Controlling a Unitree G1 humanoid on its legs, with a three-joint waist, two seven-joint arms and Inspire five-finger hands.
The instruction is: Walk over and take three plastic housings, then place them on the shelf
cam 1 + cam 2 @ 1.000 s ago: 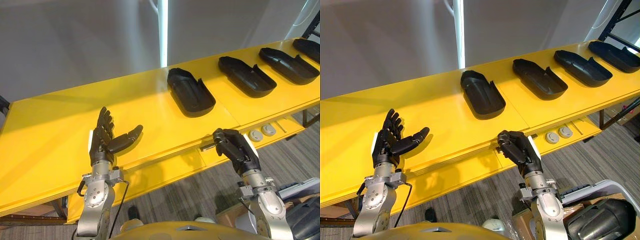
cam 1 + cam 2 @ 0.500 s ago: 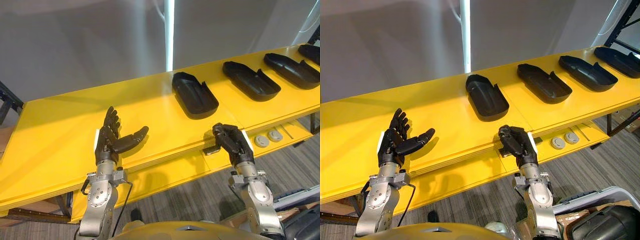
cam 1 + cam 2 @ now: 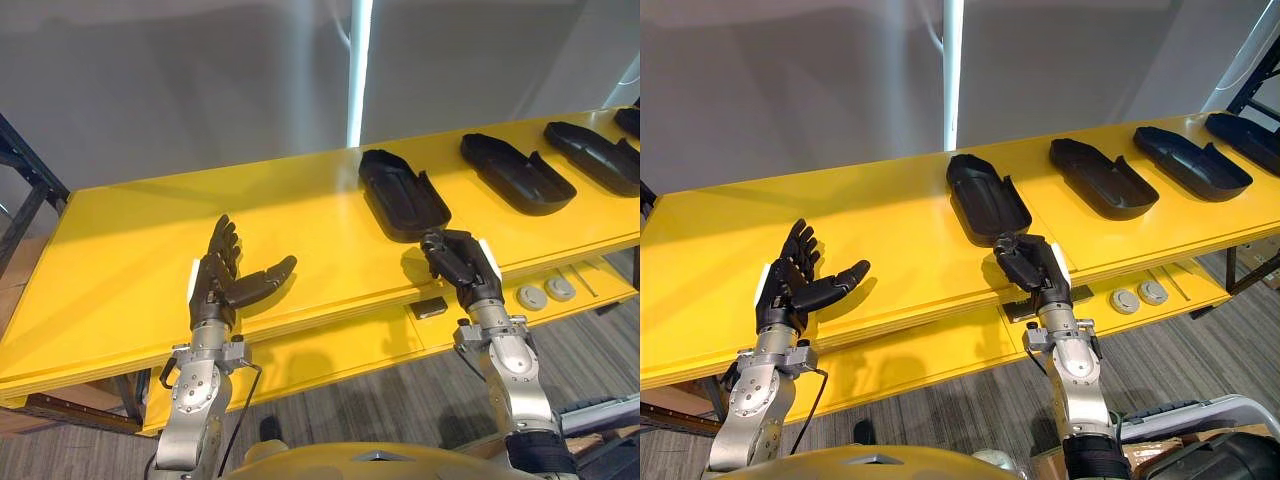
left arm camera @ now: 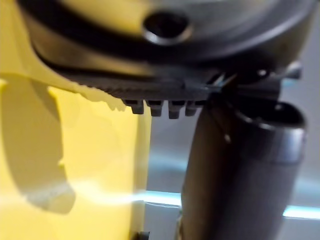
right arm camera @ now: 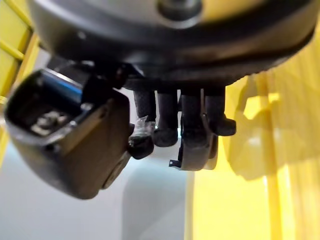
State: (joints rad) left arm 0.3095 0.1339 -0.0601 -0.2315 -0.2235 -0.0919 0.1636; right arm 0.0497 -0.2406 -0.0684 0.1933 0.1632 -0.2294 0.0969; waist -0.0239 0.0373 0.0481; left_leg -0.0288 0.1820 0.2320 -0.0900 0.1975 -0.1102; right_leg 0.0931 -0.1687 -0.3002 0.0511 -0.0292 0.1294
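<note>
We count four black plastic housings, lying open side up in a row along the far part of the yellow table (image 3: pixel 120 260). The nearest housing (image 3: pixel 403 193) lies closest to the robot. The second housing (image 3: pixel 517 172) and third housing (image 3: pixel 597 156) follow it to the right. The fourth housing (image 3: pixel 1247 140) is cut off by the picture's edge. They lie apart from one another, and neither hand holds one.

The right hand (image 3: pixel 462 265) hangs over the table's front edge, just beside the near end of the nearest housing. We cannot tell whether it touches it. Its fingers are curled in towards the palm with the thumb alongside, and its wrist view shows nothing in their grasp. The left hand (image 3: pixel 212 285) is raised above the bare table well to the left, with fingers straight and spread and the thumb stuck out sideways.

Below the front edge runs a lower yellow ledge (image 3: pixel 330 345). On it sit two round grey discs (image 3: pixel 545 292) side by side and one small dark block (image 3: pixel 432 307).

Behind the table stands a plain grey wall (image 3: pixel 180 90) with a bright vertical light strip (image 3: pixel 358 70). A dark rack frame (image 3: pixel 20 190) stands at the left, and grey carpet (image 3: pixel 940 410) covers the floor.
</note>
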